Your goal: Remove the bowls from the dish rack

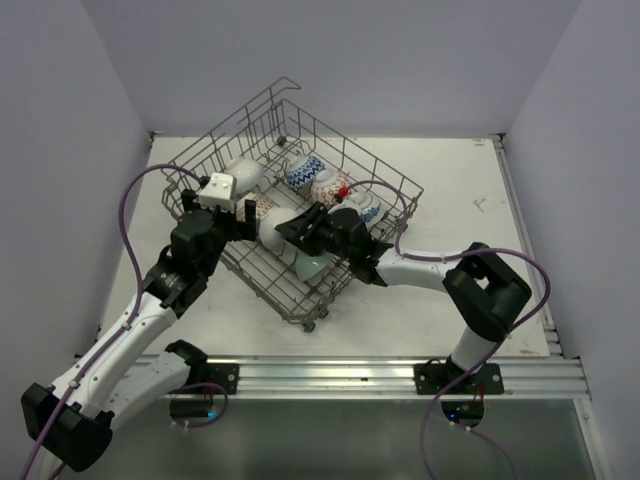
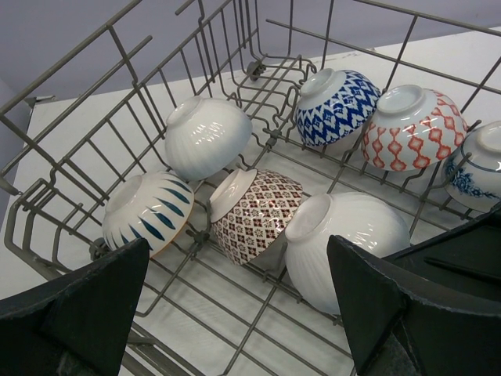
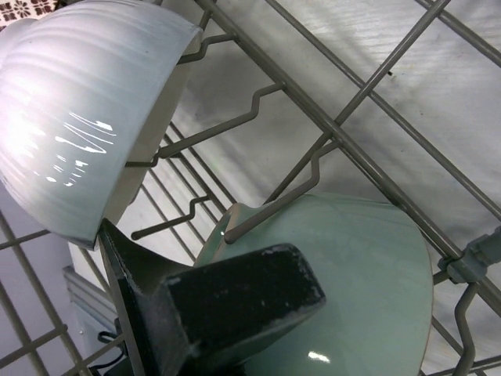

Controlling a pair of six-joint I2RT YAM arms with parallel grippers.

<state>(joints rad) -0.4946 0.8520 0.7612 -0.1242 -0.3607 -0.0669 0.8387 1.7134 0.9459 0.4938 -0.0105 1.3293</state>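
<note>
The dish rack [image 1: 285,290] sits skewed in the middle of the table, and all the bowls are inside it. The left gripper [image 1: 232,212] hovers over the rack's left corner with its jaws spread wide and nothing between them. Below it lie a blue-dashed bowl [image 2: 149,211], a checked bowl [image 2: 254,215] and a ribbed white bowl [image 2: 344,235]. A plain white bowl [image 2: 205,137] lies farther back.

At the far right stand a blue zigzag bowl [image 2: 337,106], a red-patterned bowl [image 2: 411,125] and a blue-flowered bowl [image 2: 477,168].

The right gripper [image 1: 300,228] reaches into the rack from the right. One finger [image 3: 235,305] lies at the rim of the ribbed white bowl, just beside the mint green bowl [image 3: 368,266] near the rack's near edge. Its other finger is hidden, so I cannot tell whether the bowl is actually pinched.
</note>
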